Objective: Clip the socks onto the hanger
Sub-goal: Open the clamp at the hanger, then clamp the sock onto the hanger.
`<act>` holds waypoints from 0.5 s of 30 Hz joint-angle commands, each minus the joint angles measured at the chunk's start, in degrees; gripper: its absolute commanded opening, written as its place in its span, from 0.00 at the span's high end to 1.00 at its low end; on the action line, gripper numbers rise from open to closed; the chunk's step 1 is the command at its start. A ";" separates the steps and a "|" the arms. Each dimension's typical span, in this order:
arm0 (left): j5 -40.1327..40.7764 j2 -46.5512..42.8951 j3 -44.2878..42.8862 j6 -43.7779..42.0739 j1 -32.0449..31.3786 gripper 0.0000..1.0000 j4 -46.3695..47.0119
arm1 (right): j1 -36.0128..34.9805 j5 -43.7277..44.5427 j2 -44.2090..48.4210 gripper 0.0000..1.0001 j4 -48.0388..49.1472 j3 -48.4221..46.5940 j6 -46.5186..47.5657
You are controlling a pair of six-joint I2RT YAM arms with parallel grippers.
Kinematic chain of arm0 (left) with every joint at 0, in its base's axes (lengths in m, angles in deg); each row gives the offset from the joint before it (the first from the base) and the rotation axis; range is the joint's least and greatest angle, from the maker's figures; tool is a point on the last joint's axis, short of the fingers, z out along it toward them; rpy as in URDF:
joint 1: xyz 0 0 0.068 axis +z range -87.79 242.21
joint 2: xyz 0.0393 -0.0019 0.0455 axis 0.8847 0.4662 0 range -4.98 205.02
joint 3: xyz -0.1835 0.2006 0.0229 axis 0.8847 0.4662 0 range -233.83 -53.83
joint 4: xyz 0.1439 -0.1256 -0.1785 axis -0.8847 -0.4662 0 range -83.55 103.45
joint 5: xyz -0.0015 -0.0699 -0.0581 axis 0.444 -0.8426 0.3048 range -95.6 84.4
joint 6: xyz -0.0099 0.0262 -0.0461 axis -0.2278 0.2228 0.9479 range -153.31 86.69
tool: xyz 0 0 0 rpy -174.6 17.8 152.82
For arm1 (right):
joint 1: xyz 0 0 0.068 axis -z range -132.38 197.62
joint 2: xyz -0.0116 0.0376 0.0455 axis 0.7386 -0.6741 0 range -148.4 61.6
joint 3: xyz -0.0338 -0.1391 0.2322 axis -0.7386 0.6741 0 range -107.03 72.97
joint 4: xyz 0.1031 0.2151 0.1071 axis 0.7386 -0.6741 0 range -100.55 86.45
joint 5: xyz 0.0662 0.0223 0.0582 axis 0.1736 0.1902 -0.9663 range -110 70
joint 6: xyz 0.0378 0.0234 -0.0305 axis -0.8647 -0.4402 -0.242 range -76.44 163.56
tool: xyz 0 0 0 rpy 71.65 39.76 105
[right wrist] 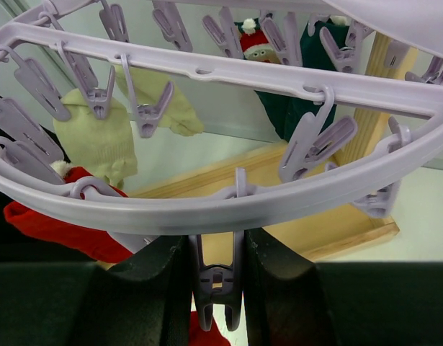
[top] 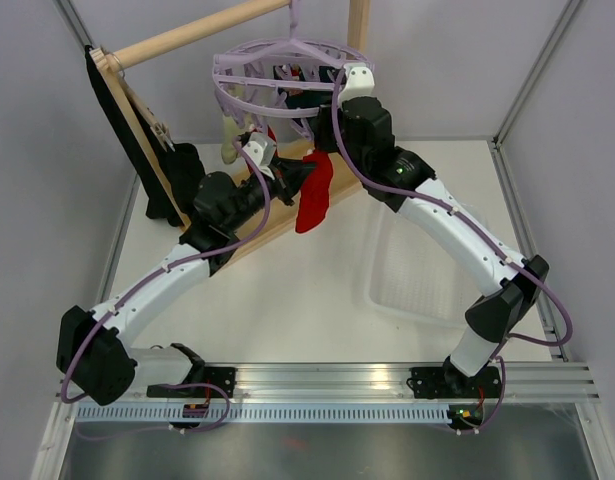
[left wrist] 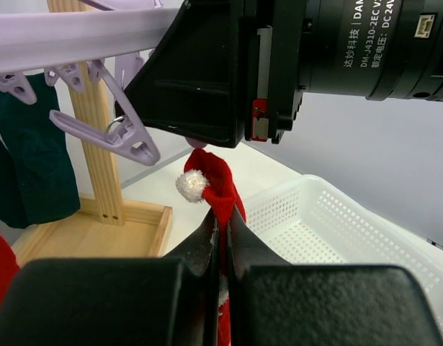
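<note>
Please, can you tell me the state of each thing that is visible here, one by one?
left claw, shut on red sock
right claw, shut on clip
red sock, gripped, hanging down
clip, squeezed between claw fingers
cream sock, clipped, hanging
dark teal sock, clipped, hanging
hanger, hanging, some clips free

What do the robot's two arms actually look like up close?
Both the left arm and the right arm have white tube-like links between chunky black joints. Thin lavender cables loop along the outside. The jaws are black. One round black motor carries white printed lettering.
</note>
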 commanded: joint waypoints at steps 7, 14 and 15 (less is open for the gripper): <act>4.70 1.60 1.08 -1.37 -1.28 0.98 2.44 | -0.80 3.21 -1.03 1.00 0.16 -4.12 -1.27; 10.31 1.61 3.37 -1.37 -1.90 0.98 6.21 | -1.24 4.27 -1.65 1.00 -0.63 -5.17 -0.75; 11.02 1.60 3.54 -1.37 -1.99 0.98 6.74 | -1.24 4.70 -1.82 1.00 -0.81 -5.35 -0.83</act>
